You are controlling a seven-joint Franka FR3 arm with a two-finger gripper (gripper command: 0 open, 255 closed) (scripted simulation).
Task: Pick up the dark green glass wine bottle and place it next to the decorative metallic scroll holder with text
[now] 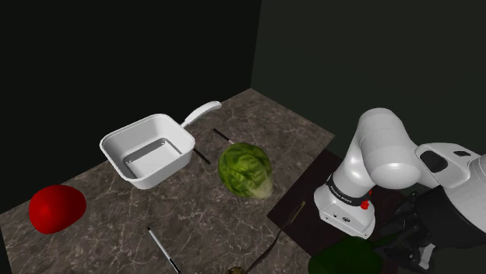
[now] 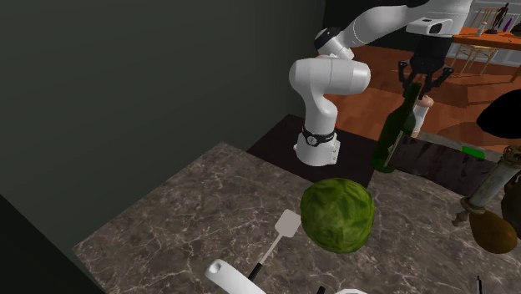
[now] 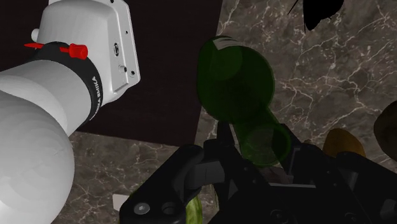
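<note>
Gripper [image 2: 417, 82] is clamping the neck of the dark green bottle [image 2: 392, 134], with the fingers [image 3: 224, 153] pressing on either side. Bottle is leaning, positioned over the seam between the dark stand top [image 3: 165, 83] and the marble counter [image 2: 209, 209]. Cannot tell whether its base is touching. Cabbage head [image 2: 336, 215] is sitting nearby, apart from the bottle.

We find the green wine bottle [image 1: 348, 257] cut by the shoulder view's lower edge, its neck top hidden inside the gripper [image 2: 420, 79], and the white pan [image 2: 225, 276] and scroll holder [image 2: 494, 227] cropped at the second exterior view's edges.
</note>
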